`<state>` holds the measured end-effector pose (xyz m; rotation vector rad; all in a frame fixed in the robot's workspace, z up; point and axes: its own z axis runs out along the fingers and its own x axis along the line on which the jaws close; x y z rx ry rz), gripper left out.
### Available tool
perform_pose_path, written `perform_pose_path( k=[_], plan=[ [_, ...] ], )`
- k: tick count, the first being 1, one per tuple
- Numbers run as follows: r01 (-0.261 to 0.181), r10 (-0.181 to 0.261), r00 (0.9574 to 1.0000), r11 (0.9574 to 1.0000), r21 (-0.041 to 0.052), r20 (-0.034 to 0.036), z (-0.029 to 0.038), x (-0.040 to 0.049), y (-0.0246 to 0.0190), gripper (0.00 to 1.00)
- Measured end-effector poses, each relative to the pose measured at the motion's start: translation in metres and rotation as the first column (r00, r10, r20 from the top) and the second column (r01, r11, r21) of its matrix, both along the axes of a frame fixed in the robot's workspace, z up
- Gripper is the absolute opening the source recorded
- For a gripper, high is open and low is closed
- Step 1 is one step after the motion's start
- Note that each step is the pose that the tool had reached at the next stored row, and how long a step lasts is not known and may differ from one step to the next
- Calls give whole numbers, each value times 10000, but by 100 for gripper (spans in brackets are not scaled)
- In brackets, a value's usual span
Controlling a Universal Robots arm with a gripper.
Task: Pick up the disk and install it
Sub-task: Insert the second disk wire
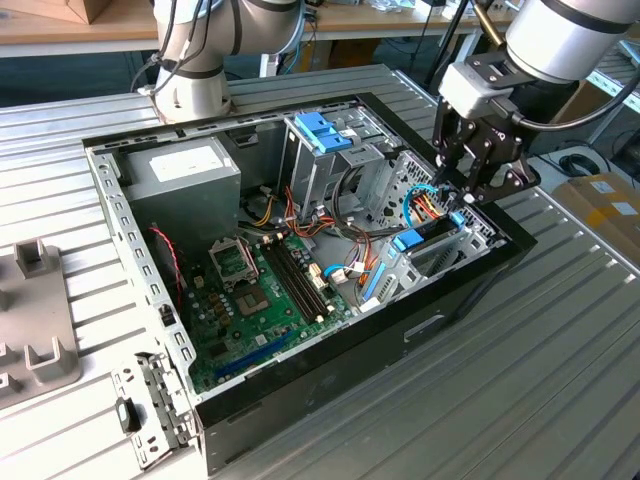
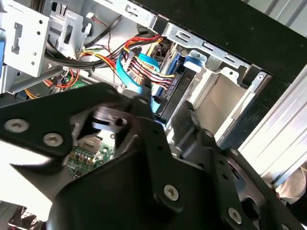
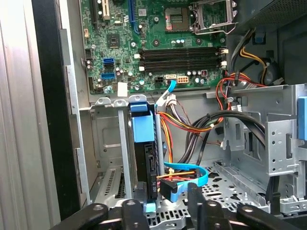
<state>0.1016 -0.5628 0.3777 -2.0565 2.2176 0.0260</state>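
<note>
The disk stands on edge in a slot of the metal drive bay at the case's front corner, black with a blue carrier tab on top. Its blue carrier also shows in the exterior view, and the disk lies beyond the gripper body in the second wrist view. My gripper hovers just above that bay, at the exterior view's right end of the case. The gripper is open, its fingers straddling the disk's near end and the cables beside it, holding nothing.
Blue data cable and coloured power wires loop beside the disk. The motherboard, grey power-supply box and a metal cage with a blue bracket fill the open case. Grey fixtures sit on the slatted table.
</note>
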Motion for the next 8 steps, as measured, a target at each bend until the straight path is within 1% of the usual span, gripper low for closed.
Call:
perform_pose_path(
  k=[1,2,3,4,5,8],
  plan=[
    [0,0,10000,10000,0,0,0,0,0,40],
    [0,0,10000,10000,0,-1,0,0,0,33],
    [0,0,10000,10000,1,0,0,0,0,33],
    [0,0,10000,10000,0,0,0,-1,0,27],
    [0,0,10000,10000,1,0,0,-1,0,16],
    [0,0,10000,10000,1,0,0,-2,0,16]
  ],
)
